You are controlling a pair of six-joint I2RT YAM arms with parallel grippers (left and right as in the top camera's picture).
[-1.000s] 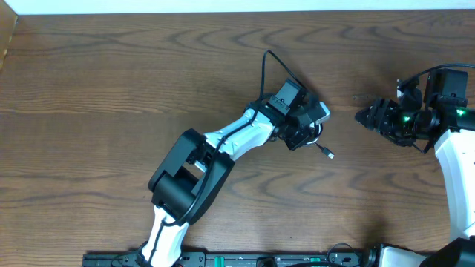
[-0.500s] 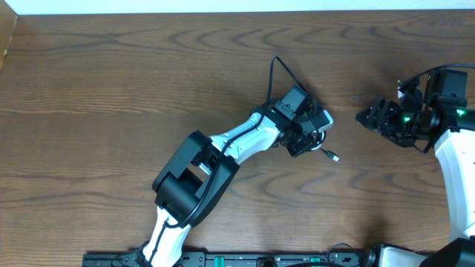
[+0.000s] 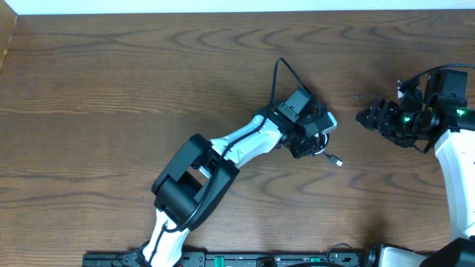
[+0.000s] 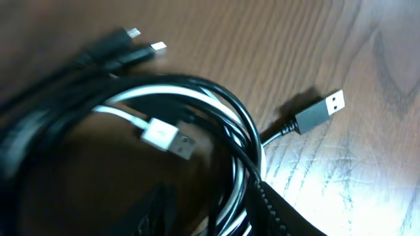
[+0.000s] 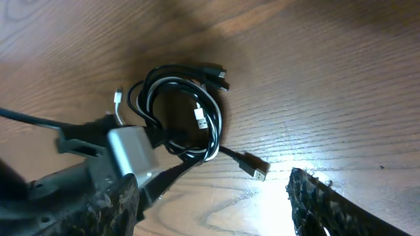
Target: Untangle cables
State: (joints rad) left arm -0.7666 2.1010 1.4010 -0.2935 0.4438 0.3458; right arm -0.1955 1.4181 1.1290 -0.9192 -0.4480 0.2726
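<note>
Both cables [image 3: 335, 159] overhead sit mid-bench [image 3: 111, 74] under the left tool [image 3: 312, 139]; the right tool [image 3: 366, 116] is well apart. Left wrist: white cable [image 4: 164, 136] and black cable [image 4: 318, 113] coiled together, lying just under that tool. Right wrist: right tool hangs released, fingers [image 5: 321, 203] spread, cables near.

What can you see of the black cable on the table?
The black cable is a thin, glossy cord wound in a loose round coil, flat on the wooden table. A white cable is coiled together with it, strands overlapping. One end sticks out, its flat metal-tipped plug resting on the wood. A finger of the left gripper touches the coil's edge; whether it is clamped is unclear.
</note>
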